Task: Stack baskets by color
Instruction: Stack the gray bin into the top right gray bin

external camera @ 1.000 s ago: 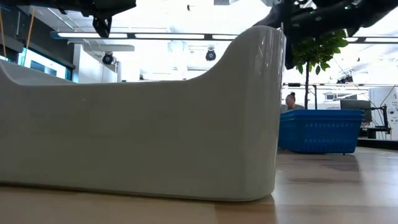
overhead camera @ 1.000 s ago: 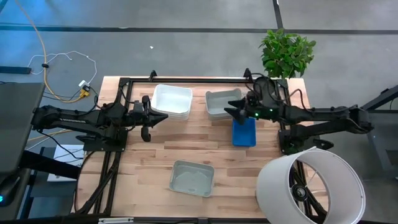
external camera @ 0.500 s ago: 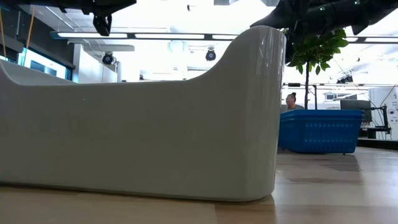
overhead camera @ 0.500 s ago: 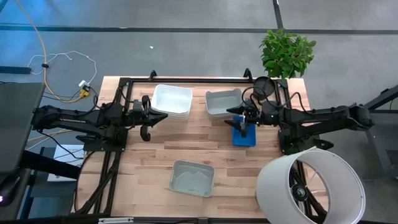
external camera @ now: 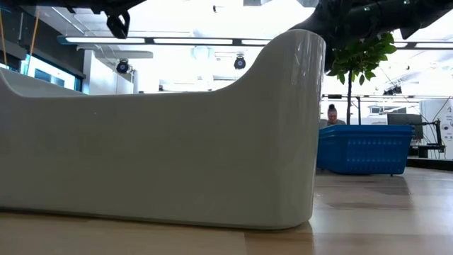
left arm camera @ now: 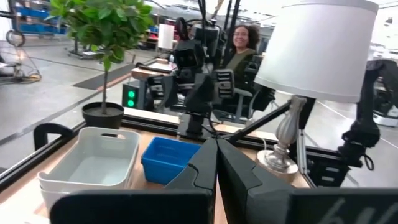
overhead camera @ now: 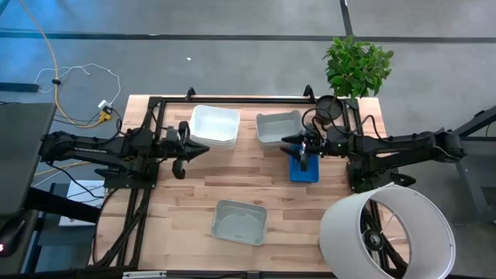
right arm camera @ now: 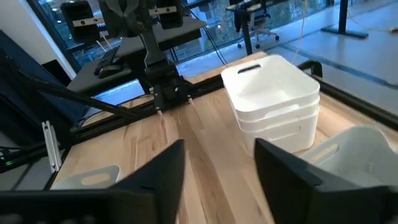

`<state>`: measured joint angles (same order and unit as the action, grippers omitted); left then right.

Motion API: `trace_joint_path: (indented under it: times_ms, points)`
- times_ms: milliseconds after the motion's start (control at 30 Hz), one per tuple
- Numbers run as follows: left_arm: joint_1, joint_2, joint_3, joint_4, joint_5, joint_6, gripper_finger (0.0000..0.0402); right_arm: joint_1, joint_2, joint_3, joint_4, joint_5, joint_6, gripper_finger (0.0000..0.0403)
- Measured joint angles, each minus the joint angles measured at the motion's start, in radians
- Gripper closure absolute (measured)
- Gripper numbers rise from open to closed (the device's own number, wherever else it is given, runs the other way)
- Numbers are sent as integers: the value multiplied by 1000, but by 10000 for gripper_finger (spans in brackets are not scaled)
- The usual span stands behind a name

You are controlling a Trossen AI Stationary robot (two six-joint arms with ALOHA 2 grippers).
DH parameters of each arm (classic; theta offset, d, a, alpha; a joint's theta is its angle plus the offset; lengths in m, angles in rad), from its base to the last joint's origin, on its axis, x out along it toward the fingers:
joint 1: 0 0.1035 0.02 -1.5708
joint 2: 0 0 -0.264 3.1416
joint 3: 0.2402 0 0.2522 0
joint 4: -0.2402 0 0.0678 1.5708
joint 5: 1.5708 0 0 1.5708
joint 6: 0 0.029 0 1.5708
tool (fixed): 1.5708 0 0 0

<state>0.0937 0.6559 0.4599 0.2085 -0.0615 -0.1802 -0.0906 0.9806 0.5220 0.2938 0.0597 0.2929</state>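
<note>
Take the blue basket stack as your landmark: it sits on the wooden table toward the right arm's side, and your right gripper hangs directly over its far end, fingers spread with a clear gap between them, as its wrist view shows, and holding nothing. Just beyond the blue stack, toward the table's back edge, sits the grey basket stack, with a small black plant pot to its right at the back corner and a leafy plant behind that. Further left from the blue stack, past the grey one, you have the white basket stack, nested together. Your left gripper waits just to the left of that white stack, above the table, its fingers pressed together with nothing between them. Well in front of the blue stack, toward the near edge, a single grey basket lies alone. To the right of it, at the near right corner, the large white lampshade sits upright on its lamp. In the low view a person sits in the room beyond the blue stack.
</note>
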Motion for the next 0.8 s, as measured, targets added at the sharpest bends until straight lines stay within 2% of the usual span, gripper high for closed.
trace_joint_path:
  times_ms: [200, 267, 367, 500, 800]
  points:
    - [0, 0, 0, 21, 1, 0, 401, 0, 0, 0, 18, -45, -22, 369]
    - [0, 0, 0, 34, -6, -3, 401, 0, 0, 0, 18, -79, -37, 393]
    - [0, 0, 0, 36, -11, -25, 402, 0, 0, 0, 18, -114, -39, 386]
    - [0, 0, 0, 36, -13, -28, 402, 0, 0, 0, 32, -161, -75, 400]
    - [0, 0, 0, 27, -30, -27, 402, -8, 0, 0, 107, -193, -115, 402]
